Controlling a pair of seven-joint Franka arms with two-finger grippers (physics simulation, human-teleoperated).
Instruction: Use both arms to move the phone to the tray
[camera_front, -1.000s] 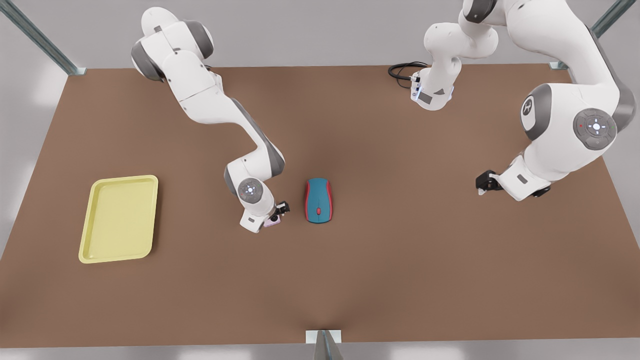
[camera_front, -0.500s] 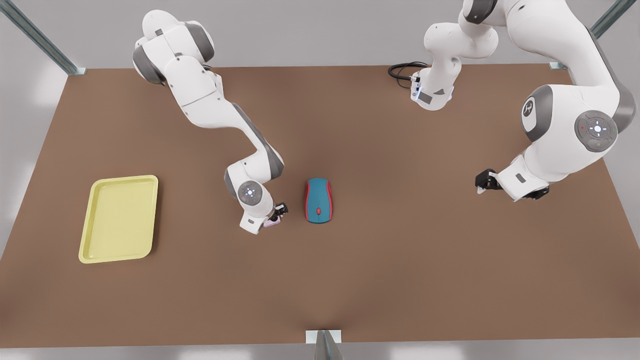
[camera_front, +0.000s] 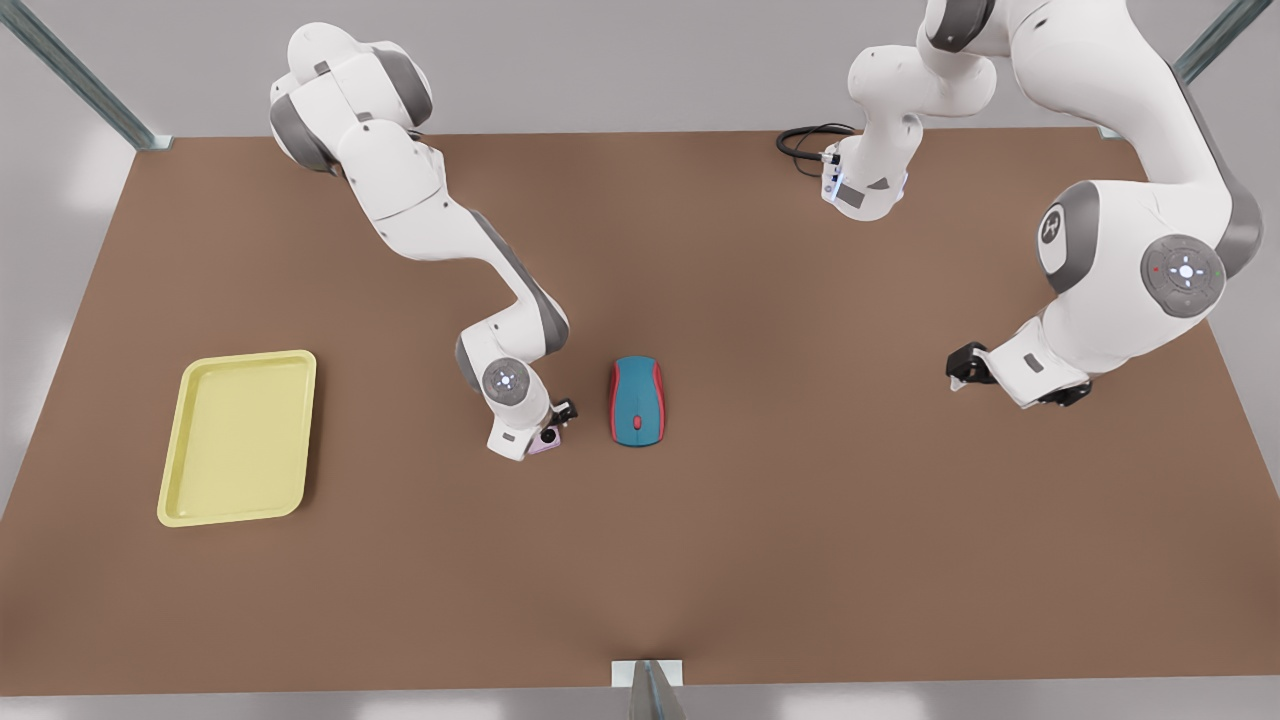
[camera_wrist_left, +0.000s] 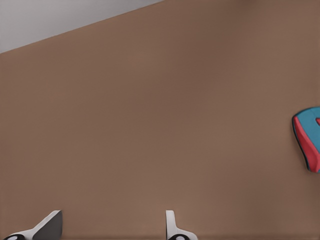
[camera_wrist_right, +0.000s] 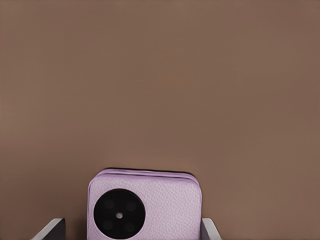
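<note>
Right gripper (camera_front: 552, 425) sits down at the phone (camera_front: 546, 441) mid-table, just beside the teal-and-red mouse (camera_front: 636, 401); its fingers (camera_wrist_right: 207, 231) bracket the phone's (camera_wrist_right: 145, 205) sides, can't tell if they actually pinch it. Phone well apart from the yellow tray (camera_front: 238, 437) at the front view's left. Left gripper (camera_front: 960, 368) waits at the front view's right above bare table (camera_front: 800, 520), fingers (camera_wrist_left: 171, 226) spread, holding nothing.
</note>
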